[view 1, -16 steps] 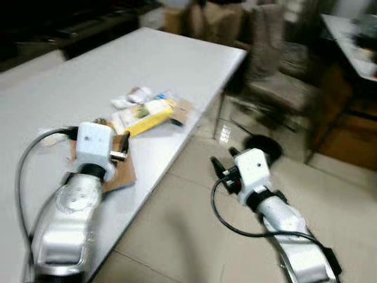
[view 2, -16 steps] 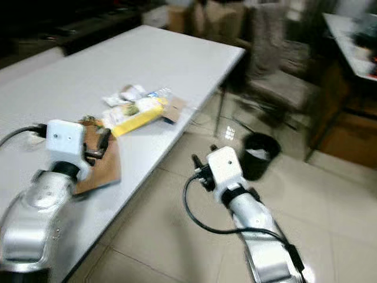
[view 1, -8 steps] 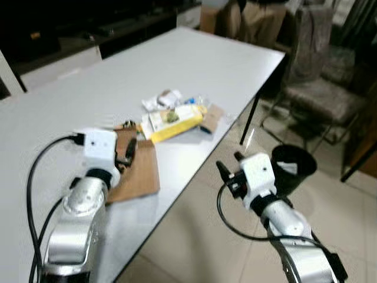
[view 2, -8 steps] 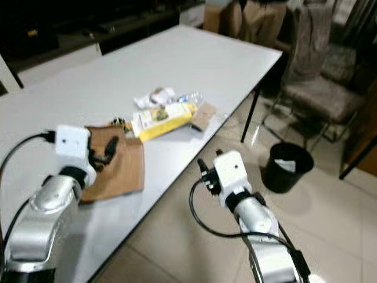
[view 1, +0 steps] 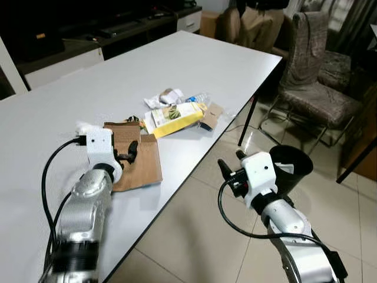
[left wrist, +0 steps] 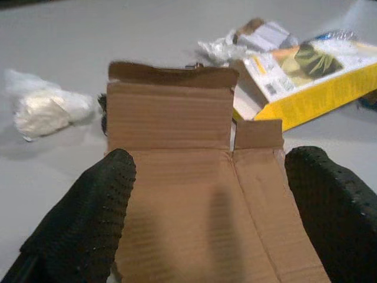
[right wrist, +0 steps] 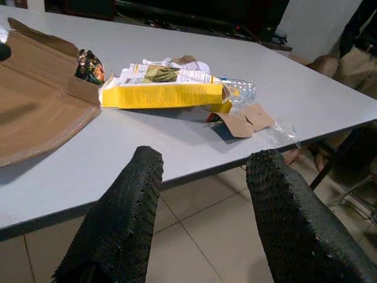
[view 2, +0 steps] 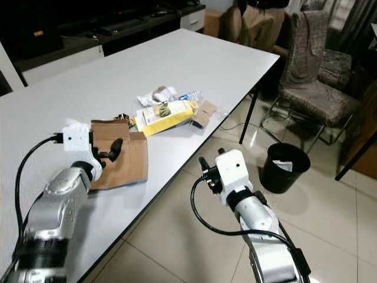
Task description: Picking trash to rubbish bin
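Left gripper [left wrist: 206, 194] spread wide over flattened cardboard [left wrist: 194, 194]; right gripper [right wrist: 203, 218] open, empty, beyond table edge [right wrist: 177, 171].

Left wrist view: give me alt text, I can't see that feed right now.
The left gripper, fingers open, hangs just above a flattened brown cardboard box on the white table. Past it lie a yellow carton, crumpled white wrappers and a wad of white plastic.

A long white rectangular worktop [view 1: 194, 65] stands on a beige tiled floor [view 1: 194, 236]. A grey upholstered chair [view 1: 315, 71] sits beyond its far corner.
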Available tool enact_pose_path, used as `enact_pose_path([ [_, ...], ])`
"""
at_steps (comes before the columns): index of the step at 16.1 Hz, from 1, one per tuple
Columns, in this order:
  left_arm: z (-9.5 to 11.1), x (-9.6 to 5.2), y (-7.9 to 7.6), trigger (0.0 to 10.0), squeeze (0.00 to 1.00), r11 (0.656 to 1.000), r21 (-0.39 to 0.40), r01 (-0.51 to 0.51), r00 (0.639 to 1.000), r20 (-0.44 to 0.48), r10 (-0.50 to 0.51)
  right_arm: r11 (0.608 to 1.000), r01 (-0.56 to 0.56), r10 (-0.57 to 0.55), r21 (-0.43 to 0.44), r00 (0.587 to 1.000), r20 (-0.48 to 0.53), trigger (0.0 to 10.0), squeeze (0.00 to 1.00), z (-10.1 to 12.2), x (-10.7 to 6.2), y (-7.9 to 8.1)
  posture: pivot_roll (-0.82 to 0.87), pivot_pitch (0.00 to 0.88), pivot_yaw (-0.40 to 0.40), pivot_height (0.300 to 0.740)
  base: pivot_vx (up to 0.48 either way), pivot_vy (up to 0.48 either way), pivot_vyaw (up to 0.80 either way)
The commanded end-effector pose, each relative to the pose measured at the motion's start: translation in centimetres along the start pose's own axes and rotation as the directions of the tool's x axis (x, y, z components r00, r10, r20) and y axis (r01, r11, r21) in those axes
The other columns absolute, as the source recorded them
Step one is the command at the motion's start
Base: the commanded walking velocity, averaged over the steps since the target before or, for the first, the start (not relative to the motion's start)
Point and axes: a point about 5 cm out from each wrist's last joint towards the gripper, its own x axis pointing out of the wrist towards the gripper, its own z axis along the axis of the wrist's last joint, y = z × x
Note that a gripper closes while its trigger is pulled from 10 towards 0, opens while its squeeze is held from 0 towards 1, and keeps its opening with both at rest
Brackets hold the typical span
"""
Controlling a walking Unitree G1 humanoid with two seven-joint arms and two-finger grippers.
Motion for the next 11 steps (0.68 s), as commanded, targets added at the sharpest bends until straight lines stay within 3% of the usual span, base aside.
enact_pose_path([
  [1, -0.2, 0.6, 0.5, 10.0, 1.00, 1.000, -0.018, 0.001, 1.000, -0.029, -0.001, 1.000, 0.015, -0.015, -0.009, 1.000, -0.002, 10.0, 0.00, 0.1, -0.1, -0.5, -0.02, 0.000, -0.025, 0.740, 0.000, 0.000, 0.00],
  [3, -0.3, 1.4, 1.2, 10.0, 1.00, 0.998, -0.063, -0.021, 1.000, -0.025, 0.019, 1.000, 0.022, -0.022, -0.010, 1.000, -0.014, 10.0, 0.00, -0.2, -0.4, -0.8, -0.02, 0.000, -0.026, 0.740, 0.000, 0.000, 0.00],
  [5, 0.8, 2.7, 1.9, 10.0, 1.00, 0.996, -0.082, -0.042, 0.996, 0.078, 0.048, 1.000, 0.020, -0.020, -0.012, 1.000, -0.014, 10.0, 0.00, -0.2, -0.4, -0.8, -0.04, 0.000, -0.030, 0.740, 0.000, 0.000, 0.00],
  [7, 1.0, 3.5, 1.7, 10.0, 1.00, 0.994, -0.107, -0.013, 0.995, 0.099, 0.024, 1.000, 0.011, -0.011, -0.014, 1.000, -0.014, 10.0, 0.00, -0.2, -0.5, -0.7, -0.05, 0.000, -0.031, 0.740, 0.000, 0.000, 0.00],
  [11, 0.0, 4.6, 1.7, 10.0, 1.00, 0.989, -0.145, 0.034, 0.998, 0.056, -0.026, 1.000, -0.011, 0.011, 0.023, 1.000, -0.010, 10.0, 0.00, -0.5, -0.6, -0.1, -0.08, 0.004, -0.021, 0.740, 0.000, 0.000, 0.00],
])
